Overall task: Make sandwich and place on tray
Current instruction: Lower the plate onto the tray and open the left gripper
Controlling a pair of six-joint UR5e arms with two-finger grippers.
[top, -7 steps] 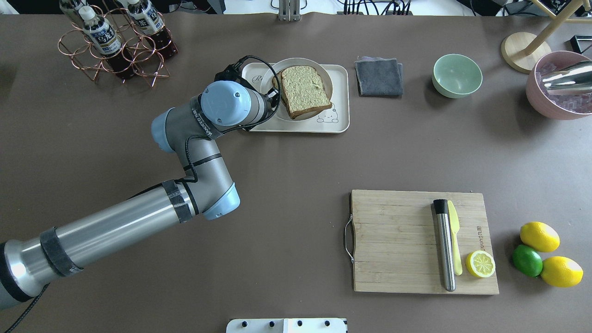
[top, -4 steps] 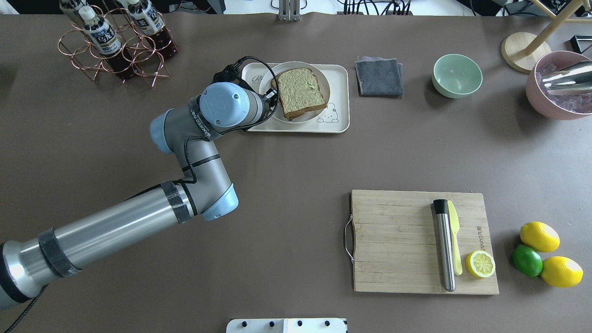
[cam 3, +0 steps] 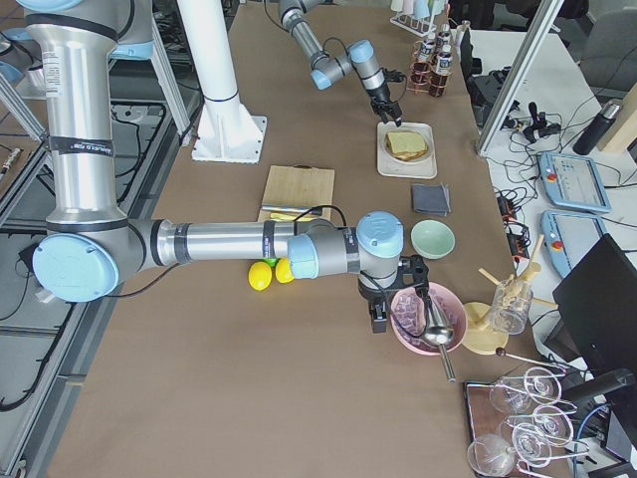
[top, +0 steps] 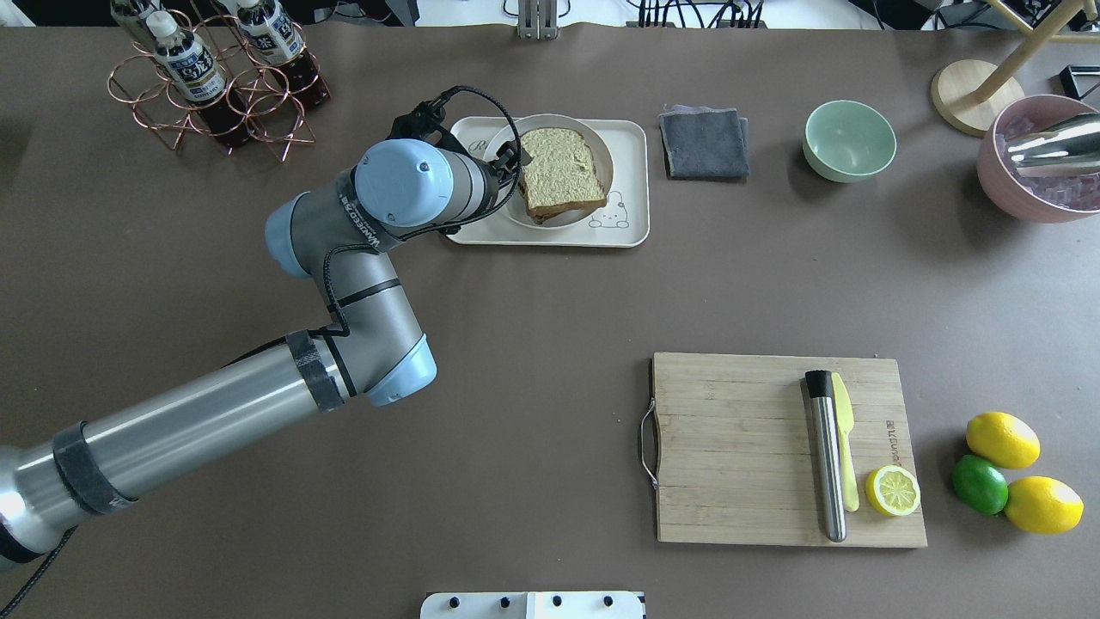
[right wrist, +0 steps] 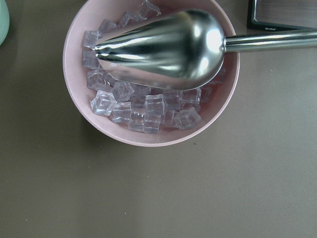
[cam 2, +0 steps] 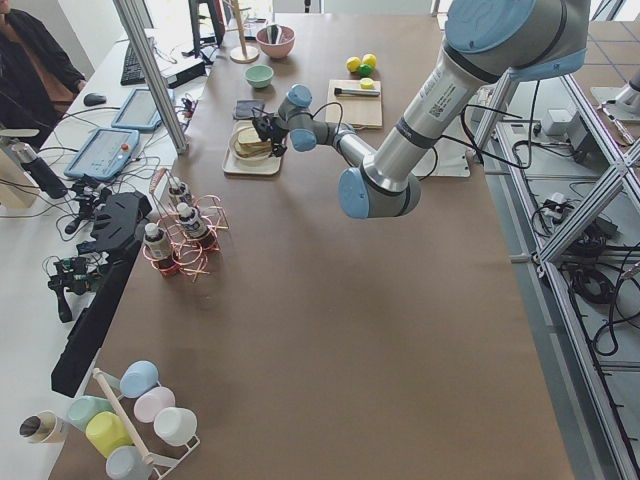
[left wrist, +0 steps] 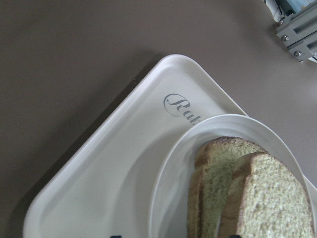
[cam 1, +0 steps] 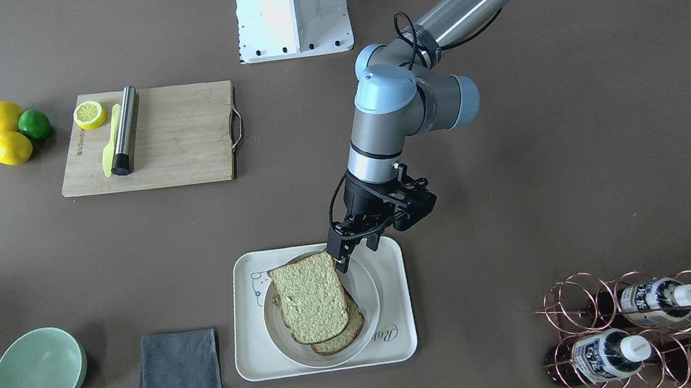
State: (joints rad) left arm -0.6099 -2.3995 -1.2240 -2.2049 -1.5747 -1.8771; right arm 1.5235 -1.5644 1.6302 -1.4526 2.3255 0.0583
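Note:
The sandwich is two bread slices on a round white plate (cam 1: 365, 283) that stands on the cream tray (cam 1: 396, 292). The top slice (cam 1: 308, 296) lies skewed over the lower slice (cam 1: 342, 337); no egg shows. My left gripper (cam 1: 346, 256) hangs over the plate's near rim at the top slice's corner and looks open, with no grip on the bread. In the overhead view the gripper (top: 511, 159) is left of the top slice (top: 559, 172). The left wrist view shows the tray (left wrist: 99, 188) and both slices (left wrist: 272, 198). My right gripper (cam 3: 378, 317) is beside the pink bowl; it is open and empty.
A pink bowl (right wrist: 148, 134) of ice holds a metal scoop (right wrist: 168, 47). A wooden cutting board (top: 730, 447) carries a steel rod, a yellow knife and a halved lemon. A grey cloth (top: 705, 142), a green bowl (top: 849, 140) and a copper bottle rack (top: 215, 77) stand along the far edge.
The top slice has come down onto the lower slice and straightened. My left wrist has risen a little.

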